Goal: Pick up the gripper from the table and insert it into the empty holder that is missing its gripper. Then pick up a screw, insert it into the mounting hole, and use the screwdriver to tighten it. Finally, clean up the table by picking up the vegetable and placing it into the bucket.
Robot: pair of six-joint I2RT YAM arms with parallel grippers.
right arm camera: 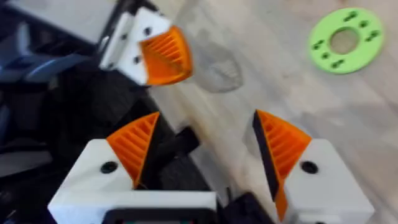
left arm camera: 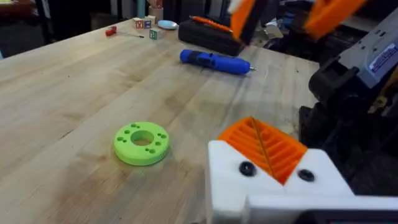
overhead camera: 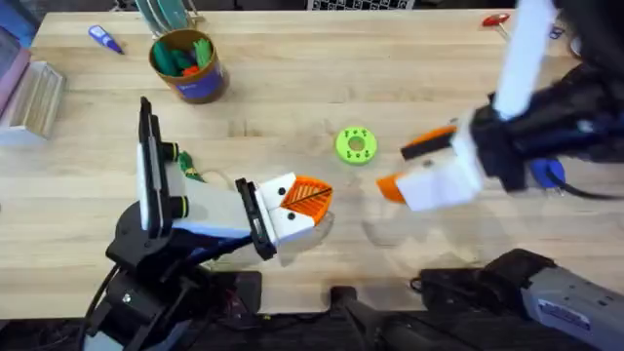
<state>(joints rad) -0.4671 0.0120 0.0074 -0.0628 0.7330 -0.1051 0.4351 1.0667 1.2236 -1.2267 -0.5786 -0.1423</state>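
I am seeing my left hand (overhead camera: 297, 210) lying low near the near edge of the tabletop (overhead camera: 292, 88), a little left of the middle. Its orange ribbed pads (left arm camera: 264, 146) are pressing together, so it is closed, and I cannot see anything between them. My right hand (overhead camera: 409, 168) is hanging above the tabletop on the right, its two orange pads (right arm camera: 283, 146) standing well apart, holding nothing.

The lime-green disc (overhead camera: 355, 144) is lying flat between the two hands, a little farther away. The bucket (overhead camera: 188, 64) is standing upright at the far left, with green and orange pieces inside. The blue screwdriver (left arm camera: 214, 61) is lying on its side on the right part of the tabletop, just beside a black case (left arm camera: 208, 34).
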